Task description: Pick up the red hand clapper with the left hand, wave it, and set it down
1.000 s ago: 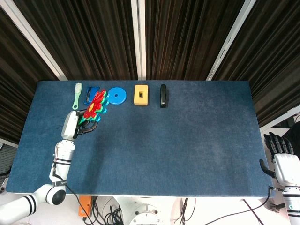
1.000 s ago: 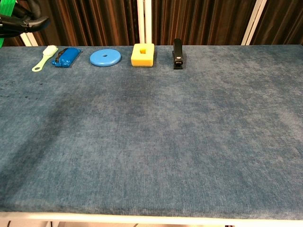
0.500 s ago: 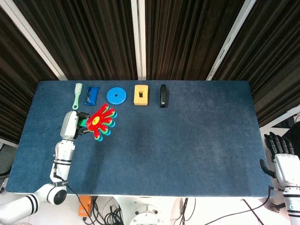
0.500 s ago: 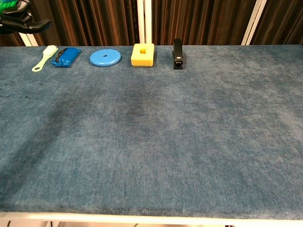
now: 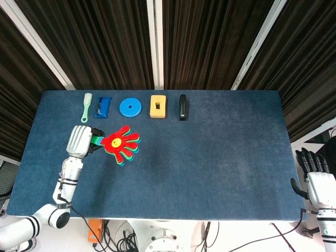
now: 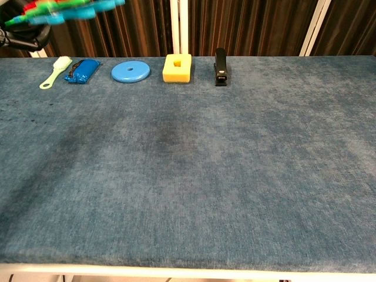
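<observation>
My left hand (image 5: 80,140) grips the green handle of the red hand clapper (image 5: 121,144) and holds it up above the left part of the blue table (image 5: 210,157). The clapper's red palm with its yellow face points right, with green and blue layers under it. In the chest view the clapper (image 6: 64,8) shows blurred at the top left edge, above the table, with dark fingers (image 6: 23,40) of the left hand beside it. My right hand (image 5: 315,178) hangs off the table's right edge, holding nothing, fingers apart.
Along the table's far edge lie a pale green brush (image 5: 86,106), a blue pouch (image 5: 103,107), a blue disc (image 5: 130,107), a yellow block (image 5: 158,106) and a black stapler (image 5: 182,107). Dark curtains hang behind.
The clapper has swung from near the blue pouch down and to the right, turning flat toward the head camera. It has come into the chest view. The right hand has not moved.
</observation>
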Motion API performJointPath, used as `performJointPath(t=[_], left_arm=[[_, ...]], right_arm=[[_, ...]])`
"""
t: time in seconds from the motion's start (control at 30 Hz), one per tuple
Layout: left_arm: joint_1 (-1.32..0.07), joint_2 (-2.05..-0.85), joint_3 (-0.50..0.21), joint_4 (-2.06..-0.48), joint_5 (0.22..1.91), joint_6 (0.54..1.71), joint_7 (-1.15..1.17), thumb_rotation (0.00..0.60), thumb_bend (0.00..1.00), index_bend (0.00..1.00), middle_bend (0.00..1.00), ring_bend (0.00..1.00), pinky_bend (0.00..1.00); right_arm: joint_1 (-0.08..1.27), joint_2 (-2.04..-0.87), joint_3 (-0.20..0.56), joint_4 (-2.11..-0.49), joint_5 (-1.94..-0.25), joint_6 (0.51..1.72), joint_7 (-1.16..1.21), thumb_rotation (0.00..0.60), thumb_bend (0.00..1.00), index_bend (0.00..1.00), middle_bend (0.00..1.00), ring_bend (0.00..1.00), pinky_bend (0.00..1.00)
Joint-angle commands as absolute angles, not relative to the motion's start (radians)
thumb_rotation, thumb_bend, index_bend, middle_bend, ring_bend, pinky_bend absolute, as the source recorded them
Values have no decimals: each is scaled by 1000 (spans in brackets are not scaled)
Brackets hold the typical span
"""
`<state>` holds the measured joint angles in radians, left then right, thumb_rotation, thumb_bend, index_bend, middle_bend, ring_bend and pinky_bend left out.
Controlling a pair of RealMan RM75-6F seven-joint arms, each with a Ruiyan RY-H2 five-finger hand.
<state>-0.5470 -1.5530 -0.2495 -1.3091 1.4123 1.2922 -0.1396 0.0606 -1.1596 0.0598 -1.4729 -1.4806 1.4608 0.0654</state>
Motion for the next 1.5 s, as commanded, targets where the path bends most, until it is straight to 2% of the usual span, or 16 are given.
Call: performJointPath(t=[0.03, 0.13, 0.23, 0.33, 0.43, 0.57, 0.7, 0.8, 0.93, 1.03, 1.2, 1.37, 1.5], left_arm=[[-572, -1553, -189, -1188, 1524, 1336, 62, 600, 652, 1000, 1000, 1000, 1000], [-581, -1559, -159, -1117, 1578, 1361, 184, 600, 651, 1000, 1000, 1000, 1000], [-566, -1573, -172, -1135, 1535, 1359, 116, 600, 650, 1000, 1000, 1000, 1000], [-535, -1574, -240, -1290, 1387, 1300, -161, 600, 656, 1000, 1000, 1000, 1000], [-517, -1519, -301, -1436, 1264, 1205, -376, 600, 667, 1000, 1000, 1000, 1000], [-477, -1400, -410, -1652, 1116, 1011, -832, 600, 687, 1000, 1000, 1000, 1000], [-440, -1328, -480, -1690, 1120, 884, -1180, 600, 705, 1000, 1000, 1000, 1000], [-427, -1312, -485, -1668, 1181, 860, -1291, 600, 717, 1000, 1000, 1000, 1000], [-437, -1318, -450, -1622, 1232, 888, -1198, 600, 726, 1000, 1000, 1000, 1000], [-455, -1340, -410, -1576, 1256, 949, -980, 600, 737, 1000, 1000, 1000, 1000], [-485, -1423, -334, -1479, 1332, 1112, -501, 600, 744, 1000, 1000, 1000, 1000], [-526, -1513, -251, -1276, 1527, 1285, -74, 600, 742, 1000, 1000, 1000, 1000], [-560, -1550, -178, -1127, 1679, 1355, 121, 600, 719, 1000, 1000, 1000, 1000]], right_arm=[[60, -1159, 60, -1473, -1480, 1461, 66, 600, 312, 0, 0, 0, 0], [60, -1160, 59, -1472, -1481, 1460, 67, 600, 312, 0, 0, 0, 0], [61, -1161, 59, -1472, -1481, 1459, 67, 600, 312, 0, 0, 0, 0], [61, -1160, 59, -1472, -1481, 1460, 66, 600, 312, 0, 0, 0, 0], [61, -1159, 60, -1475, -1481, 1461, 66, 600, 312, 0, 0, 0, 0], [62, -1160, 60, -1471, -1476, 1454, 66, 600, 314, 0, 0, 0, 0], [63, -1162, 59, -1469, -1476, 1452, 66, 600, 313, 0, 0, 0, 0], [62, -1162, 60, -1470, -1476, 1454, 66, 600, 313, 0, 0, 0, 0], [62, -1162, 59, -1472, -1478, 1455, 63, 600, 314, 0, 0, 0, 0], [62, -1163, 59, -1472, -1477, 1455, 62, 600, 314, 0, 0, 0, 0], [62, -1163, 60, -1472, -1476, 1454, 61, 600, 313, 0, 0, 0, 0], [62, -1164, 59, -1469, -1475, 1453, 64, 600, 313, 0, 0, 0, 0], [61, -1164, 59, -1466, -1475, 1453, 68, 600, 313, 0, 0, 0, 0]])
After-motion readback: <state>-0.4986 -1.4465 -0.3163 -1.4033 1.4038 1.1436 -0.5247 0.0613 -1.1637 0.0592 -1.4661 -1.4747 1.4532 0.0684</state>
